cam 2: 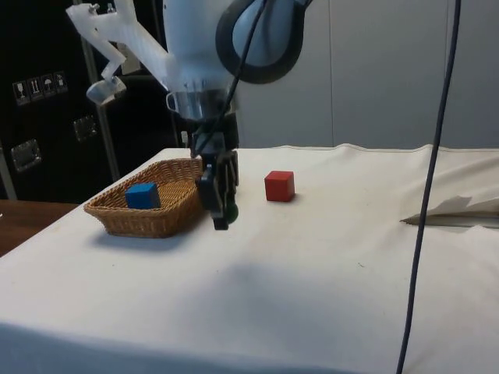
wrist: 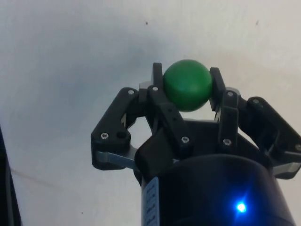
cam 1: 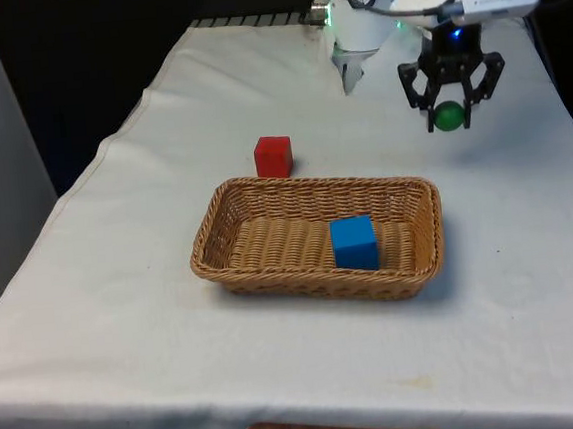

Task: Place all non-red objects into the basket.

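Green ball (cam 1: 449, 117), upper right of your front view, sits clenched in the tool (cam 1: 453, 110) above the desk (cam 1: 125, 319); blue cube (cam 1: 353, 243) lies in the basket (cam 1: 217, 226).

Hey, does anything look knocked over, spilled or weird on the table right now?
Nothing stands out. The blue cube sits inside the upright basket, the red cube rests on the cloth behind it, and the gripper holds the green ball.
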`<state>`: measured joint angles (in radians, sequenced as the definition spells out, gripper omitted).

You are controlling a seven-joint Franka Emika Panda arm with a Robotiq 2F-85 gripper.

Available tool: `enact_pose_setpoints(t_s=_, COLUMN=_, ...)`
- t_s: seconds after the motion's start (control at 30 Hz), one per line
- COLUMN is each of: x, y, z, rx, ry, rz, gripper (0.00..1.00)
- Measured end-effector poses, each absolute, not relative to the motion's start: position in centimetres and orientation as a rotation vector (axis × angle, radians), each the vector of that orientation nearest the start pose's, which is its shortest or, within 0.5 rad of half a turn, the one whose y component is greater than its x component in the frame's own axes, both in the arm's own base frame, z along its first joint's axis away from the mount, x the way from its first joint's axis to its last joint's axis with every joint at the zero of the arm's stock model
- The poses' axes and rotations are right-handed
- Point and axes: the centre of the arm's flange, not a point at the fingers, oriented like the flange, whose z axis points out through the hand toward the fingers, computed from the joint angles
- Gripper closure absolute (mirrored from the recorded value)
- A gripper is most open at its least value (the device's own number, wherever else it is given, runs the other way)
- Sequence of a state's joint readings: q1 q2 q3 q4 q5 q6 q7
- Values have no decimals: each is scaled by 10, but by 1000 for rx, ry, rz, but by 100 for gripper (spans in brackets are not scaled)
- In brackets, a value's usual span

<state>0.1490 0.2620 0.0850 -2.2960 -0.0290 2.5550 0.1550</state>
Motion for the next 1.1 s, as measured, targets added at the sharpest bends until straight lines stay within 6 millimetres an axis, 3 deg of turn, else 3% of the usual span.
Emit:
enact_pose_setpoints(t_s=0.47, x=516, y=107, z=263, rx=-3139, ry=-150, rz=-28, gripper=100)
enact_pose_setpoints(t_s=1.1, x=560, y=54, z=266, rx=-3139, ry=-137, rz=-77, gripper=100)
